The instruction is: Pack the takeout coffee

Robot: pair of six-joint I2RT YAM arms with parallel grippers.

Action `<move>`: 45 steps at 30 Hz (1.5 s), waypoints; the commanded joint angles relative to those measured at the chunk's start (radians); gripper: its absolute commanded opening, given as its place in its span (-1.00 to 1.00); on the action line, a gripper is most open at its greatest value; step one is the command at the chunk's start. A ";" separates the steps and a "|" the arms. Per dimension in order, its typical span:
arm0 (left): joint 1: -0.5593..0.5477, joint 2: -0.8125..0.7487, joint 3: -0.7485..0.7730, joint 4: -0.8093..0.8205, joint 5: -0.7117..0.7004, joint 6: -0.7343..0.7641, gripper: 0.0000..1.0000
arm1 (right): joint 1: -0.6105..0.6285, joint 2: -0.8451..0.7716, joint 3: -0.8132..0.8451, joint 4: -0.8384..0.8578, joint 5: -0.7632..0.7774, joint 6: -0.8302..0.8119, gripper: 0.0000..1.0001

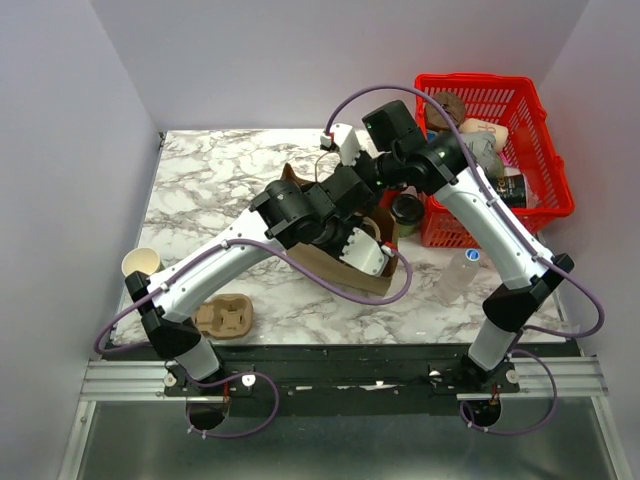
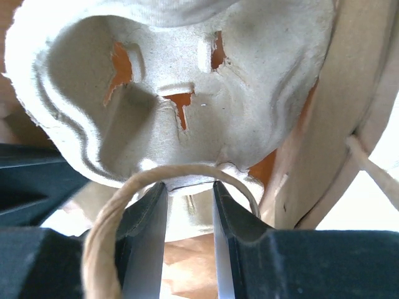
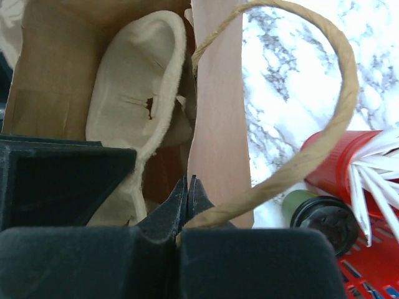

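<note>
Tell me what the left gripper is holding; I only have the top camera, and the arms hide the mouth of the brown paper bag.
Observer: In its wrist view, the left gripper is clamped on the rim of a pale moulded-pulp cup carrier.
Operator: And the right one?
Observer: The right gripper is shut on the top edge of the brown paper bag, right by its twine handle.
Operator: Is the carrier in the bag yet?
Observer: The right wrist view shows it standing on edge inside the bag's mouth, with no cup in the well that shows.
</note>
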 commanded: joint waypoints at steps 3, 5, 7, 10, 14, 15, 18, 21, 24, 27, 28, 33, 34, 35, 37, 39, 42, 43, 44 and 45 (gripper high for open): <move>0.004 -0.006 -0.003 -0.184 0.039 -0.064 -1.00 | 0.020 0.022 0.052 -0.074 -0.003 0.019 -0.99; 0.009 0.014 0.012 -0.184 0.018 -0.068 -1.00 | 0.020 0.041 0.089 -0.080 -0.009 0.014 -0.99; 0.018 0.024 0.005 -0.183 -0.019 -0.063 -1.00 | 0.020 0.069 0.169 -0.109 -0.011 0.012 -0.99; 0.038 0.024 -0.017 -0.183 -0.022 -0.034 -1.00 | 0.020 0.077 0.153 -0.126 -0.026 -0.006 -0.99; 0.058 0.045 -0.017 -0.183 0.003 -0.044 -0.99 | 0.019 0.074 0.123 -0.117 -0.034 -0.008 -0.99; 0.061 0.050 -0.017 -0.183 0.004 -0.046 -0.87 | 0.019 0.074 0.125 -0.113 -0.029 -0.008 -0.99; 0.072 0.071 -0.014 -0.181 -0.014 -0.058 -0.69 | 0.014 0.077 0.135 -0.111 -0.017 -0.011 -0.99; 0.085 0.103 0.008 -0.183 -0.025 -0.078 -0.57 | 0.010 0.078 0.126 -0.111 -0.020 -0.008 -0.99; 0.096 0.125 0.017 -0.180 0.001 -0.068 -0.52 | 0.010 0.071 0.113 -0.105 -0.032 -0.003 -0.99; 0.101 0.151 0.024 -0.180 0.030 -0.074 -0.55 | 0.010 0.071 0.105 -0.105 -0.037 -0.004 -0.99; 0.104 0.156 0.021 -0.180 0.039 -0.071 -0.57 | 0.008 0.072 0.105 -0.103 -0.039 -0.004 -0.99; 0.105 0.180 0.012 -0.181 0.073 -0.084 -0.59 | 0.008 0.077 0.111 -0.103 -0.068 -0.003 -0.99; 0.105 0.180 0.012 -0.181 0.072 -0.083 -0.58 | 0.007 0.075 0.109 -0.103 -0.071 -0.001 -0.99; 0.105 0.177 0.015 -0.180 0.070 -0.084 -0.58 | 0.007 0.075 0.106 -0.103 -0.066 -0.001 -0.99; 0.108 0.166 0.018 -0.181 0.070 -0.074 -0.59 | 0.004 0.072 0.100 -0.102 -0.055 -0.003 -0.99; 0.114 0.142 0.028 -0.180 0.078 -0.060 -0.62 | 0.001 0.071 0.093 -0.099 -0.043 -0.004 -0.99; 0.133 0.104 0.041 -0.180 0.124 -0.049 -0.68 | -0.016 0.075 0.093 -0.093 -0.039 -0.001 -0.99; 0.139 0.096 0.046 -0.180 0.136 -0.049 -0.72 | -0.025 0.078 0.103 -0.093 -0.042 -0.003 -0.99; 0.145 0.084 0.055 -0.177 0.139 -0.049 -0.78 | -0.030 0.086 0.114 -0.094 -0.049 -0.009 -0.89; 0.153 0.079 0.061 -0.178 0.182 -0.055 -0.92 | -0.036 0.091 0.126 -0.096 -0.057 -0.014 -0.79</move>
